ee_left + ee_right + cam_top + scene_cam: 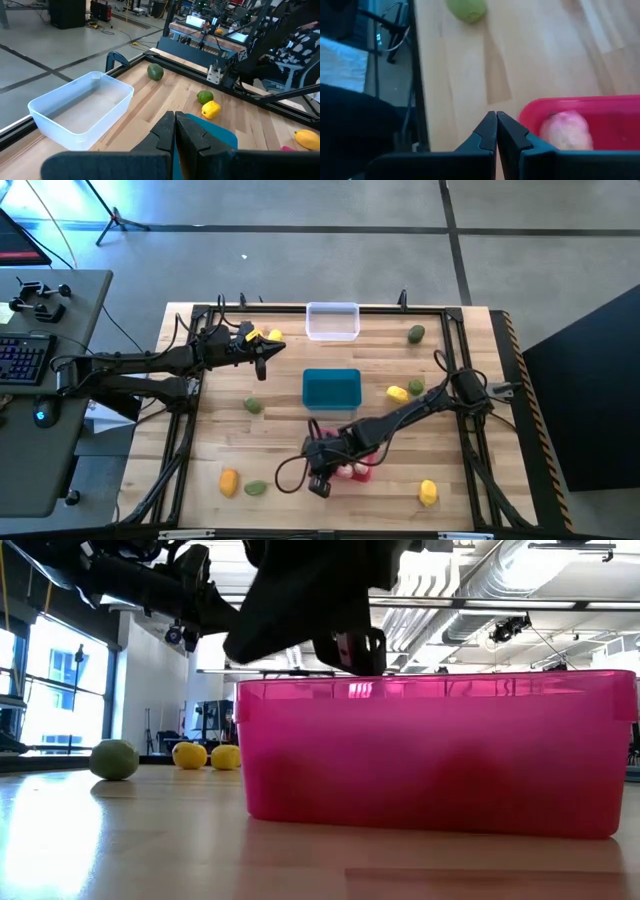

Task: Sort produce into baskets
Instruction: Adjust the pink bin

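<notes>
- While the right gripper hovered at the red basket near the tabletop front edge, its jaws were pressed together and empty.
- A pinkish bulb lay inside that basket.
- The left gripper, jaws together, hung left of the clear basket.
- The teal basket sat mid-table; yellow and green produce lay scattered.

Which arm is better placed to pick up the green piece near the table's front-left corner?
Right. The right claw hangs beside the red basket, close to that green piece. The left claw is farther back, near the clear basket.
</notes>
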Controlling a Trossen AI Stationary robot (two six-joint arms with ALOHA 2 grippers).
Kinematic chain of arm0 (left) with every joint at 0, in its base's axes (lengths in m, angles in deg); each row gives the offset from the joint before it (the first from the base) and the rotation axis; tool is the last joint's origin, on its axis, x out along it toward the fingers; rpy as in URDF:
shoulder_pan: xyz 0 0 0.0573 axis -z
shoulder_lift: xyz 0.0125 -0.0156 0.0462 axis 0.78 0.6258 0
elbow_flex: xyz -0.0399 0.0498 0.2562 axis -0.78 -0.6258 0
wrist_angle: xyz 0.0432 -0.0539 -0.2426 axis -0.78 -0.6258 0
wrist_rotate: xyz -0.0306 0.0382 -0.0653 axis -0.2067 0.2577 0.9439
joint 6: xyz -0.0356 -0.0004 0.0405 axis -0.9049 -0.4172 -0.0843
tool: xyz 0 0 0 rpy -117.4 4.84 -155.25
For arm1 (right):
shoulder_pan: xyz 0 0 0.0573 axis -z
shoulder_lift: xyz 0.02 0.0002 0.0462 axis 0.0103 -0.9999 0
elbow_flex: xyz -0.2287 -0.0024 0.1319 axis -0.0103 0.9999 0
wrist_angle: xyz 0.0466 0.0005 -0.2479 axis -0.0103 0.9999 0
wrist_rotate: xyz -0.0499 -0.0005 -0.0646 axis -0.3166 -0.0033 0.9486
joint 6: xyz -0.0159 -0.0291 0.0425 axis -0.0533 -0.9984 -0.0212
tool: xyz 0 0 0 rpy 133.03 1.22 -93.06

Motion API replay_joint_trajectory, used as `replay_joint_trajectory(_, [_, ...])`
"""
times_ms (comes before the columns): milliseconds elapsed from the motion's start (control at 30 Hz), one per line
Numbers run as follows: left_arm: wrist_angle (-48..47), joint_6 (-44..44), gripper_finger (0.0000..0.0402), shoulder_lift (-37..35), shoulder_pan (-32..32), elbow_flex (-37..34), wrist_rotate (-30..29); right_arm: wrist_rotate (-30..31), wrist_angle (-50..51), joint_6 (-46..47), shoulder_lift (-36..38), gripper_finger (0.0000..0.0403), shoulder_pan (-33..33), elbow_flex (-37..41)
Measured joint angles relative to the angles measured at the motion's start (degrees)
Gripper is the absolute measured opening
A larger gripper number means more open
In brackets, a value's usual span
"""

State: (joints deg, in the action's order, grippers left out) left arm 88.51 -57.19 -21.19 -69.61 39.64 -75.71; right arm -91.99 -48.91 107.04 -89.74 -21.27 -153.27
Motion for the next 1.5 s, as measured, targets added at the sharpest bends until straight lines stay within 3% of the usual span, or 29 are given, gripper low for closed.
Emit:
replay_joint_trajectory(300, [0.0,0.0,0.0000,0.0,0.0,0.0,-0.2,5.8,8.5,0.0,0.8,0.0000,-0.7,-3.1])
replay_joint_trajectory(500, [0.0,-0.2,0.0000,0.0,0.0,0.0,-0.3,6.6,7.1,-0.1,0.5,0.0000,-0.5,-1.2])
replay_joint_trajectory(1500, [0.0,-0.8,0.0000,0.0,0.0,0.0,-0.4,-0.7,4.9,-5.7,0.1,0.0000,-1.6,-2.1])
